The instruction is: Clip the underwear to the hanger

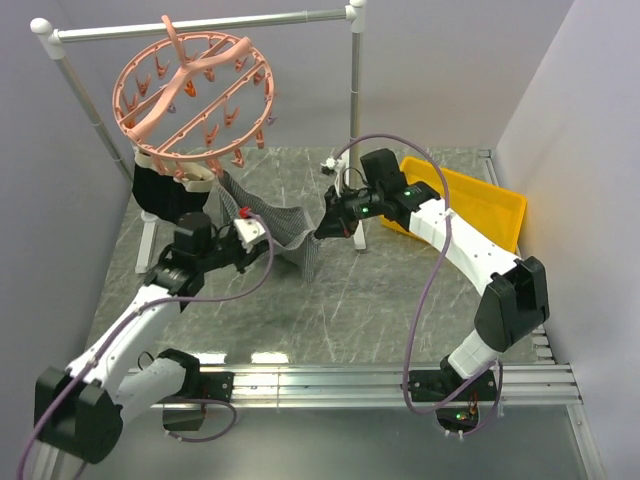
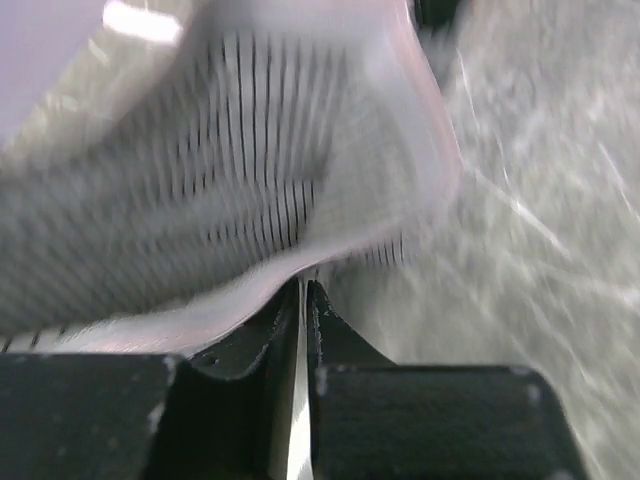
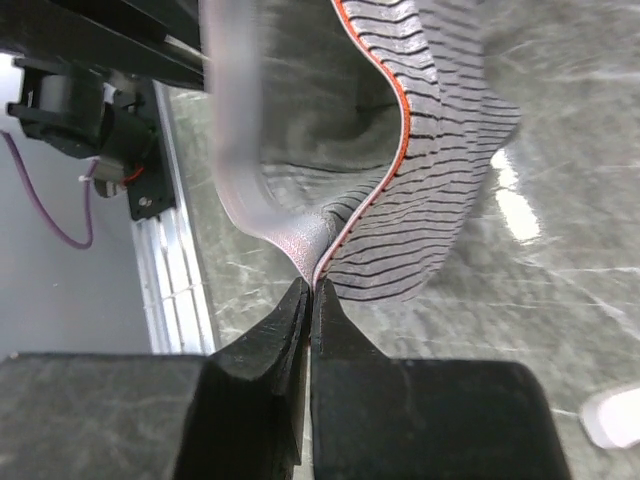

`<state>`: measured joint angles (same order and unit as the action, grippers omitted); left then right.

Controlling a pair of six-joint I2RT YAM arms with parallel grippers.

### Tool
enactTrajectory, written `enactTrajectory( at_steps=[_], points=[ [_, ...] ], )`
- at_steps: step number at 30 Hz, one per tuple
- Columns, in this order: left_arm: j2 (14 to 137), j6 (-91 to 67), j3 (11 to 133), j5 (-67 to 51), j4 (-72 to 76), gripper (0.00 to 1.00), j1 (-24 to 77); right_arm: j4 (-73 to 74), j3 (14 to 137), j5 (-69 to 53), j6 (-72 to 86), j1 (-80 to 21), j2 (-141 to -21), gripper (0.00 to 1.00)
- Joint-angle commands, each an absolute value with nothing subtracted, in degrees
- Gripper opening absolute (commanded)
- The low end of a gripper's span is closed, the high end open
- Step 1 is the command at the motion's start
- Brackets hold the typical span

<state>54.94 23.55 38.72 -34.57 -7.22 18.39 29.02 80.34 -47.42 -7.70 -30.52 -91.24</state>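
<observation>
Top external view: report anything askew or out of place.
The yellow plastic bin at the far right sits at an angle to the edges of the marble-patterned table. The round salmon-pink drying ring seems to hang tilted, a black garment hanging from its near-left side only. Nothing looks spilled or damaged.

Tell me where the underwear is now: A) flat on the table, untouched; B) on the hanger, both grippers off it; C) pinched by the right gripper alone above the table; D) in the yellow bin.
C: the underwear is held by the right gripper alone, pinching an edge.
</observation>
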Motion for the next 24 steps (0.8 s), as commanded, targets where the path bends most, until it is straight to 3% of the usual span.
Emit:
enactTrajectory(
  at_steps=[1, 7, 15, 24],
  points=[
    [60.28, 19.34, 41.57, -26.12, 8.53, 0.13, 23.89, 29.27, 80.86, -48.16, -6.86, -32.43, -89.91, 0.00],
    [64.42, 18.54, 44.56, -19.87, 12.84, 0.11, 25.49, 28.84, 83.67, -49.48, -5.11, -38.40, -89.82, 0.00],
    [59.85, 13.01, 42.10, -18.19, 15.82, 0.13, 25.40, 22.24, 87.53, -51.86, 3.86, -44.55, -93.42, 0.00],
    [54.77, 12.83, 42.80, -15.56, 11.08, 0.13, 25.40, 6.79, 86.49, -55.10, 19.49, -44.56, -91.15, 0.00]
  ],
)
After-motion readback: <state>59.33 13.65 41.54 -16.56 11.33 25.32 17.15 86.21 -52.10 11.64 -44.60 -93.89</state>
